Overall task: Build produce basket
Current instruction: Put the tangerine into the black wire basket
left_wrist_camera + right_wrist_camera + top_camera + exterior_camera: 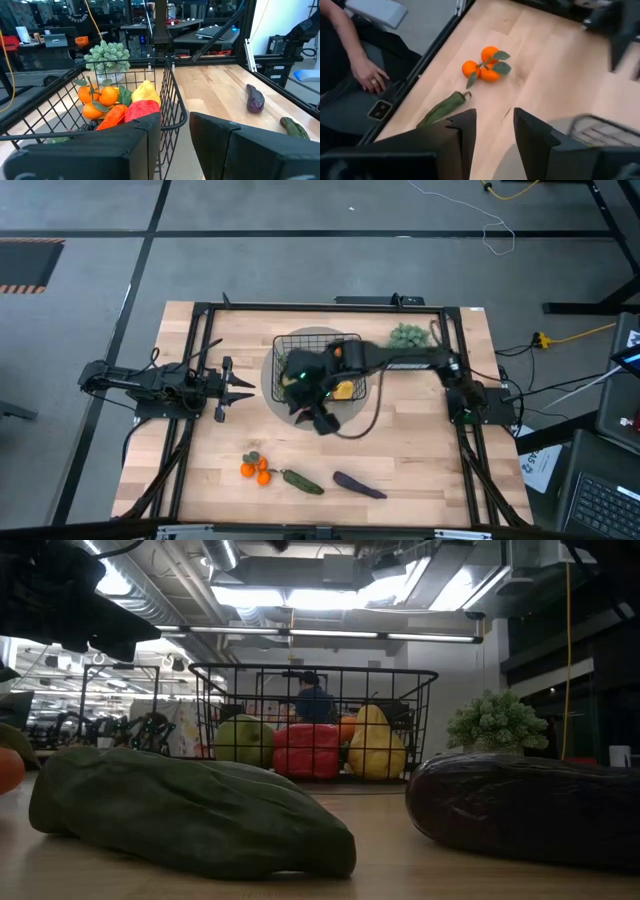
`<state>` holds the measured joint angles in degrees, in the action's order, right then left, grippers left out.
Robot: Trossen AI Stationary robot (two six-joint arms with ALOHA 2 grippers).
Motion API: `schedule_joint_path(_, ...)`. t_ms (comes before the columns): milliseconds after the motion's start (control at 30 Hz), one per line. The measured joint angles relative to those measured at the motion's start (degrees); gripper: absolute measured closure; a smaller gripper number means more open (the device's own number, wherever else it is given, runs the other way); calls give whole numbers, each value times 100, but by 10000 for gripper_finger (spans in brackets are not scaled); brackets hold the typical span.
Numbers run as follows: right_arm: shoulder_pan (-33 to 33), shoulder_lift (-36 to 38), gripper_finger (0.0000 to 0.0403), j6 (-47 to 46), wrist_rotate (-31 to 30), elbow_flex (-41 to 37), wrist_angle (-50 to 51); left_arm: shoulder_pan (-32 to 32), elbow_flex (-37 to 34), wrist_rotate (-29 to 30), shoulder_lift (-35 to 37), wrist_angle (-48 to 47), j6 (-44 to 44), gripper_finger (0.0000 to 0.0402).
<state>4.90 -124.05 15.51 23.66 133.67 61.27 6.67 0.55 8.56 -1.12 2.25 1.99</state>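
Plenty of bare wood on the table (420, 460) between the basket (318, 340) and the front edge, where loose tangerines (257, 469), a cucumber (302, 481) and an eggplant (358, 486) lie in a row. The right gripper (495, 116) hovers by the basket's near side, jaws apart, nothing between them. The left gripper (232, 386) waits just left of the basket, jaws parted and empty. Inside the basket are a green apple (243, 740), red pepper (306, 750), yellow pear, carrot (112, 116) and more tangerines.
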Motion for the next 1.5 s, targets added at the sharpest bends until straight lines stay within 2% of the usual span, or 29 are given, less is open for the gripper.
schedule_joint_path(300, 533, -1099, 283, -21, -4, 0, -955, 1, -1, 18, 1, -6, 1, 308)
schedule_joint_path(400, 682, -1412, 283, -33, -37, 0, -1596, 1, 0, 29, 1, 4, 1, 308)
schedule_joint_path(633, 867, -1888, 283, -173, -1234, 0, -3208, 1, 1, 33, 1, -3, 1, 308)
schedule_joint_path(833, 873, -2254, 283, -308, -1767, 2, -4180, 0, 0, 33, -1, -4, 1, 308)
schedule_joint_path(1300, 1101, -2371, 283, -926, -1962, 2, -3821, -1, 1, 35, 1, -7, 1, 308)
schedule_joint_path(1500, 1072, -2366, 283, -949, -2425, 2, -3532, 0, 1, 35, 0, -7, 1, 308)
